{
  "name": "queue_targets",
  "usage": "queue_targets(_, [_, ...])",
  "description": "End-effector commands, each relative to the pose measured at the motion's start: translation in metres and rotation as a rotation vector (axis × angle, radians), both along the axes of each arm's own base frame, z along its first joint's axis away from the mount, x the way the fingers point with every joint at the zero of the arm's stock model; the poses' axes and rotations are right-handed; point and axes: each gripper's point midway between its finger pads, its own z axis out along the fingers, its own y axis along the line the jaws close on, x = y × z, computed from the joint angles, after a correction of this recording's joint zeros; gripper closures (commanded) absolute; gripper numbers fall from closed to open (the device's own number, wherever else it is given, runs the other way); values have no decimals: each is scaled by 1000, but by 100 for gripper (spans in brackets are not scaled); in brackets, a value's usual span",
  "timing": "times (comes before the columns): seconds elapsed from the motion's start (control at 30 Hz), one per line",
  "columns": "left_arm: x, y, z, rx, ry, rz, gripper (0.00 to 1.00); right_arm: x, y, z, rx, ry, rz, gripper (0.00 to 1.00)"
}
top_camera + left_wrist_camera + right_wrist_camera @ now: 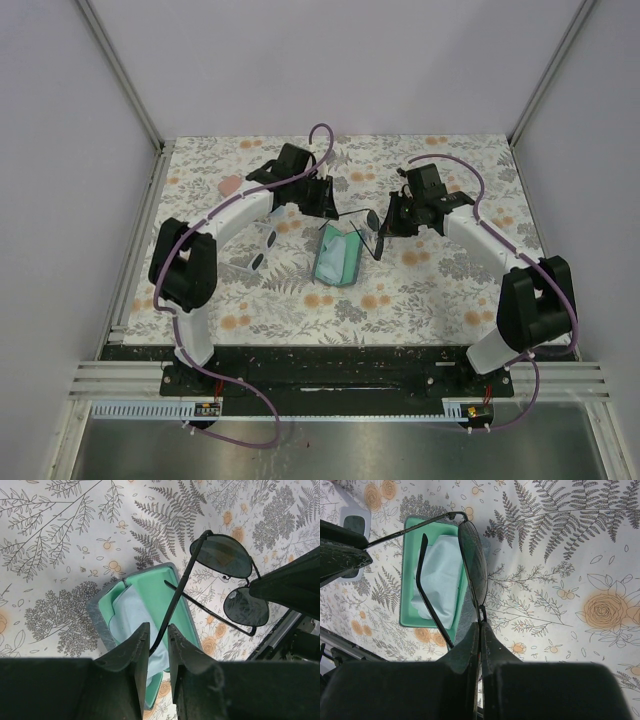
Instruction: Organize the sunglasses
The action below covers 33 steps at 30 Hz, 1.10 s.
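Top external view: both arms reach in toward the middle of the floral table (440, 290). The black sunglasses (372, 238) hang between the two grippers, just beside the right edge of an open case (322, 272) with a green lining.

Right wrist view: the right gripper (480, 626) has its jaws pressed together on the frame at the bridge, between the two lenses. No gap shows between the fingers. The lenses stand edge-on to this camera, over the case's right rim.

Left wrist view: the left gripper (158, 627) has its jaws a narrow way apart. One thin temple of the black sunglasses runs down from the upper lens and passes between the fingers (135, 647). Clear space shows on both sides of the wire, so no clamp on it is visible. The second temple reaches from the lower lens out over the case.

Case contents: a light blue cloth (127, 622) lies crumpled on the lining; no glasses rest inside.

Whitish sunglasses (262, 243): on the table under the left forearm, left of the case and apart from it. Dark lenses face up.

Pink case (232, 185): on the table at far left, well apart from the rest.
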Motion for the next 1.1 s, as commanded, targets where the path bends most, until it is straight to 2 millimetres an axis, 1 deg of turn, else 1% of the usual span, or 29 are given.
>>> queue_targets(0.0, [-1,-11,7,-52,-14,-34,75,11,7,18,31,-52,21,100])
queue_targets(0.17, [-9,-17,8,-63,-4,-58,83,12,6,16,27,-46,11,100])
queue_targets(0.23, [-15,-23,7,-68,6,-69,86,12,7,14,31,-37,6,100])
queue_targets(0.4, [-31,-48,7,-100,5,-79,91,17,9,11,45,-21,-27,100])
queue_targets(0.6, [-45,-76,2,-192,40,-82,93,20,18,16,100,-9,-41,100])
queue_targets(0.67, [-44,-81,-1,-206,53,-75,93,18,21,19,122,-4,-37,100])
queue_targets(0.83, [-42,-98,10,-287,61,-79,92,15,28,18,159,12,-20,100])
queue_targets(0.97, [-42,-111,11,-321,82,-98,92,14,31,20,183,19,-16,100])
queue_targets(1.07, [-43,-116,11,-345,99,-104,92,13,35,22,212,22,-9,100])
